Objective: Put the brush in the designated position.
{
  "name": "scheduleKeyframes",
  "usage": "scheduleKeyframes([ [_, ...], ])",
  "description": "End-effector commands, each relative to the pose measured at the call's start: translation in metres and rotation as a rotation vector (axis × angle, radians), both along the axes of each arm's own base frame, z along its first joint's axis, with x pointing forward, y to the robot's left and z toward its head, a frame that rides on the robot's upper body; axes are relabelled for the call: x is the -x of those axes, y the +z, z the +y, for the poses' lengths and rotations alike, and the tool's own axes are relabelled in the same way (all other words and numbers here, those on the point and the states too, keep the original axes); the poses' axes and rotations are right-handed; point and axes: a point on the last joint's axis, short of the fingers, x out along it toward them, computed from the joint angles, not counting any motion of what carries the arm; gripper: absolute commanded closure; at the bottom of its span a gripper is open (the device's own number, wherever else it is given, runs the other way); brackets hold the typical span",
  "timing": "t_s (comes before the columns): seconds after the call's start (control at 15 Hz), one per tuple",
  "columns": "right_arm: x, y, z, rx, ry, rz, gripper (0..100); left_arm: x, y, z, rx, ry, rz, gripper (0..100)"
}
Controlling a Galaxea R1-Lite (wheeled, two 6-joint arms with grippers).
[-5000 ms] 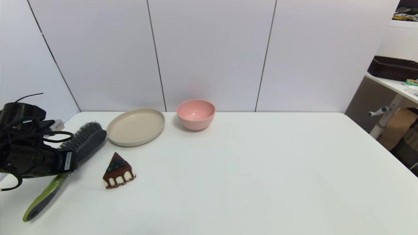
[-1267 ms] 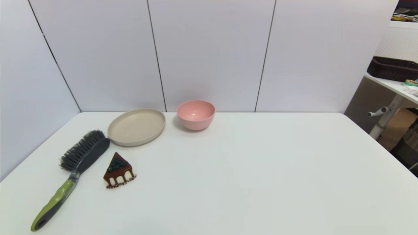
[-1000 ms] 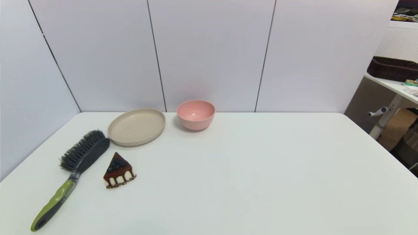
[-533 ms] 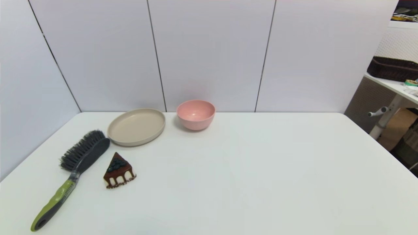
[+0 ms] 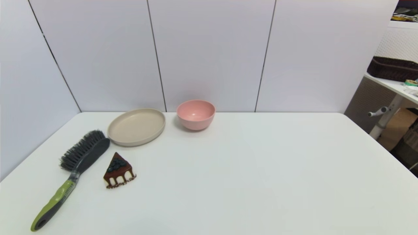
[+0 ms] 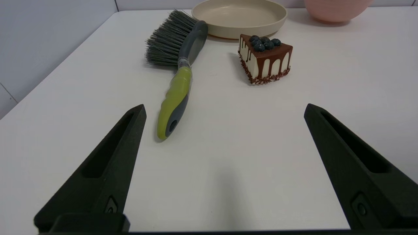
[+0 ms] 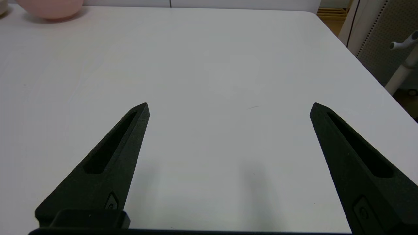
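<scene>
- Brush lies flat on the white table, at its left side, free of both grippers. Bristles point toward the table's left edge; the dark head points toward the beige plate, its tip just beside the plate's rim.
- Lime-green and grey handle runs back toward the robot; its end lies on bare tabletop ahead of the left gripper's fingertips, nearer one finger than the other, not between them and not touching.
- Left gripper: jaws spread wide, nothing held, poised low over the table behind the brush. Out of the head view.
- Right gripper: jaws also spread wide, empty, over bare tabletop on the right side, well apart from the brush. Out of the head view.
- Cake slice with chocolate drip and blueberries sits just right of the brush head, apart from it.
- Pink bowl stands right of the plate, near the back wall.
- Table surface plain white, no marks visible where the brush lies.
- Room: pale panelled wall behind the table; at far right a second table carrying a dark basket.
</scene>
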Motion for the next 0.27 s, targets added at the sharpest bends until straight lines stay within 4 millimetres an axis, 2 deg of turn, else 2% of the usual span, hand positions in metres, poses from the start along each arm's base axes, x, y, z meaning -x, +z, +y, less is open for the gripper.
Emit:
scheduleKeyframes([
  [0.07,-0.0002,-0.0004,0.0,0.001,0.001,0.002,0,-0.0001,0.0001,0.0,-0.001,0.001,0.002,0],
  [0.27,-0.0002,-0.0004,0.0,0.001,0.001,0.002,0,-0.0001,0.0001,0.0,-0.001,0.001,0.002,0],
])
